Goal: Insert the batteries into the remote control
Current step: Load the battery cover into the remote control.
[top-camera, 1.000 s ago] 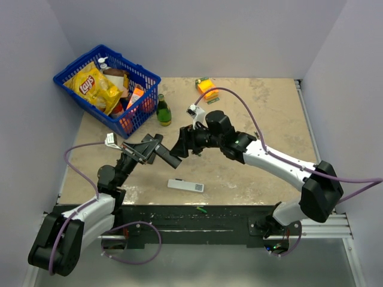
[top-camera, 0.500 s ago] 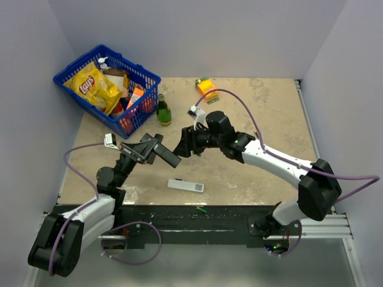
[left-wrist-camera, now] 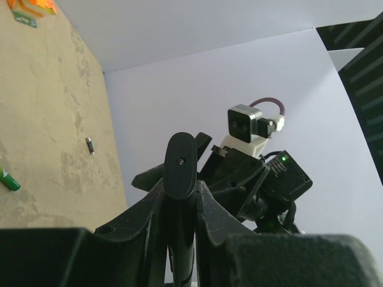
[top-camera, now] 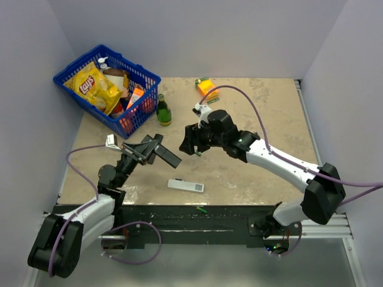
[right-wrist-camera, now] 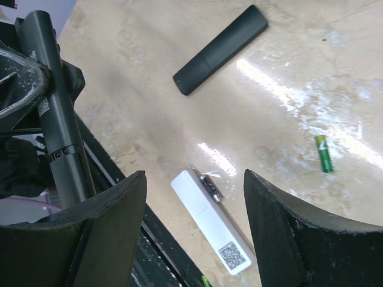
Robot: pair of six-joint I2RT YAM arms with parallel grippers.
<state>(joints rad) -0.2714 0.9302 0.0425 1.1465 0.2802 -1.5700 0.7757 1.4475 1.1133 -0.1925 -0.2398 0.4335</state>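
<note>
My left gripper (top-camera: 154,147) is shut on the slim black remote control (top-camera: 170,157) and holds it above the table, its free end pointing at the right gripper. In the left wrist view the remote (left-wrist-camera: 181,167) stands between the closed fingers. My right gripper (top-camera: 187,145) is open and empty, just right of the remote's end; the remote shows at the left of its view (right-wrist-camera: 57,113). One green battery (right-wrist-camera: 323,153) lies on the table, also seen from the left wrist (left-wrist-camera: 7,179). Another green battery (top-camera: 202,210) lies on the black base rail.
A flat white remote (top-camera: 185,186) lies near the front edge, a small dark cylinder (right-wrist-camera: 209,186) touching it. A second black bar (right-wrist-camera: 220,49) lies on the table. A blue basket (top-camera: 148,76), a green bottle (top-camera: 163,110) and an orange box (top-camera: 206,88) stand at the back.
My right gripper has drawn back a little to the right, away from the remote's end. The left gripper and the remote have barely moved.
</note>
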